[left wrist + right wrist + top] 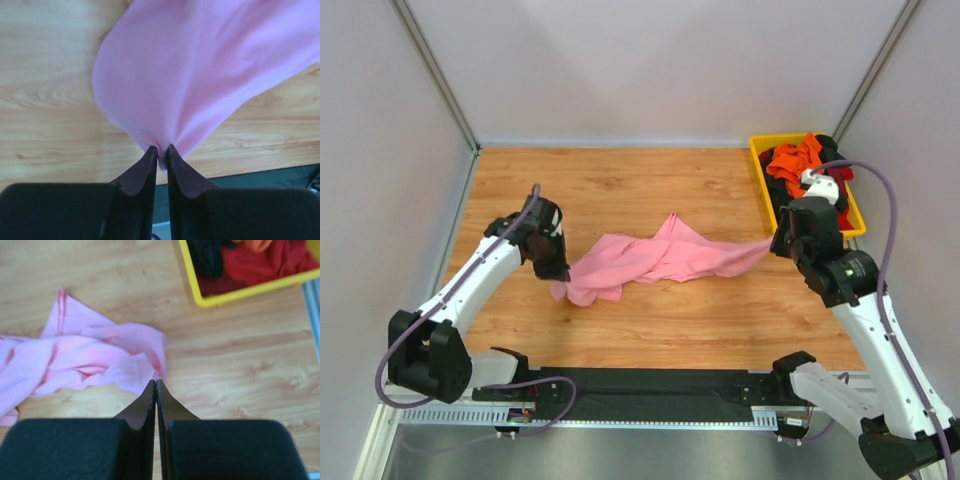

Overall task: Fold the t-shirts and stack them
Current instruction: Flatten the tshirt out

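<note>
A light pink t-shirt (pixel 650 262) lies crumpled and stretched across the middle of the wooden table. My left gripper (pixel 558 268) is shut on its left end, and in the left wrist view the pink cloth (pixel 185 75) bunches into the gripper (pixel 161 148) between the dark fingers. My right gripper (pixel 778 243) is shut on the shirt's right end, where the pink fabric (pixel 90 360) runs into the gripper (pixel 156 382). Orange, red and black t-shirts (pixel 798 165) are piled in the bin.
A yellow plastic bin (pixel 760 170) stands at the back right of the table, its corner (pixel 197 297) showing in the right wrist view. White walls enclose the table. A black strip (pixel 650 385) runs along the near edge between the arm bases.
</note>
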Controlling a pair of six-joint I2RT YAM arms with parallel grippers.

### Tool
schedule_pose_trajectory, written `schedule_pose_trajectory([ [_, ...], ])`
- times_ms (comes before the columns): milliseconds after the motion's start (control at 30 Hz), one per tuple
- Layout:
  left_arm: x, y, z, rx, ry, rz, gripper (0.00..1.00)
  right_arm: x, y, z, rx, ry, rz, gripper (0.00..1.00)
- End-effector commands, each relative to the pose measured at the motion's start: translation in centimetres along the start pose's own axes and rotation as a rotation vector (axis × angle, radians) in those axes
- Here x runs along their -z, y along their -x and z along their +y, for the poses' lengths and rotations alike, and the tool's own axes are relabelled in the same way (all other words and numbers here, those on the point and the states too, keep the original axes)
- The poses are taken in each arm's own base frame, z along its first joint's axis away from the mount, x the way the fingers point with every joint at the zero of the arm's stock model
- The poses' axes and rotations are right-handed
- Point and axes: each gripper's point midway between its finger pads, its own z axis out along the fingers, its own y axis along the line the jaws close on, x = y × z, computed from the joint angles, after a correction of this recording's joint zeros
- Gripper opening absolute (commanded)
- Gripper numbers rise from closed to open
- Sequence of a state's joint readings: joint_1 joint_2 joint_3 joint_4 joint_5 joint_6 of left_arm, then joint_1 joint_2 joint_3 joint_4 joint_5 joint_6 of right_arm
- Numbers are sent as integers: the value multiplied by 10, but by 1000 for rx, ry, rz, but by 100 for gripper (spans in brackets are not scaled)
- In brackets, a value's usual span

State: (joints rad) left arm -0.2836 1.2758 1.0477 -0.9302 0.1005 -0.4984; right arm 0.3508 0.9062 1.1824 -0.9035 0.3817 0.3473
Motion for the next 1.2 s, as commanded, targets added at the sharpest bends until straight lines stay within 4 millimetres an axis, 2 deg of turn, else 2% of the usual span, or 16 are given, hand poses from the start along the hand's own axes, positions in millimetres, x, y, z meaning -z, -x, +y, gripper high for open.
schedule_pose_trajectory([
  [0, -25, -13, -12, 79, -64, 36, 22, -7, -36, 3, -36, 14, 109, 0],
  [67, -26, -12, 1, 88, 9, 27, 39, -11, -44, 6, -26, 32, 133, 0],
  [100, -22, -2, 10, 84, 71, -15, 41, -10, -43, 8, -23, 43, 133, 0],
  [133, -17, -2, 14, 80, 99, -13, 42, -10, -43, 9, -22, 53, 133, 0],
  [200, 0, 11, 15, 21, 121, -97, 42, -6, -40, 15, -23, 90, 125, 0],
  [233, 7, 16, 9, -11, 106, -136, 40, -2, -34, 18, -30, 113, 103, 0],
  [300, 20, 16, -16, -126, 42, -207, 39, 2, -28, 23, -36, 144, 86, 0],
  [367, 20, 9, -37, -183, -12, -219, 40, 8, -19, 27, -48, 170, 64, 0],
  [433, 5, 0, -43, -191, -32, -146, 43, 11, -14, 32, -52, 200, 57, 0],
  [567, -29, -21, -42, -258, 2, -8, 48, 18, -4, 39, -53, 238, 37, 0],
  [667, -55, -40, -38, -334, 78, 76, 50, 20, 0, 37, -42, 232, 23, 0],
  [867, -76, -54, -42, -428, 143, 122, 54, 21, 4, 39, -40, 249, 5, 0],
  [1033, -81, -55, -41, -443, 167, 117, 53, 21, 4, 41, -34, 257, 4, 0],
  [1100, -85, -54, -38, -444, 187, 113, 49, 21, 4, 41, -33, 259, 3, 0],
  [1167, -88, -53, -35, -447, 211, 117, 37, 21, 5, 41, -33, 260, 1, 0],
])
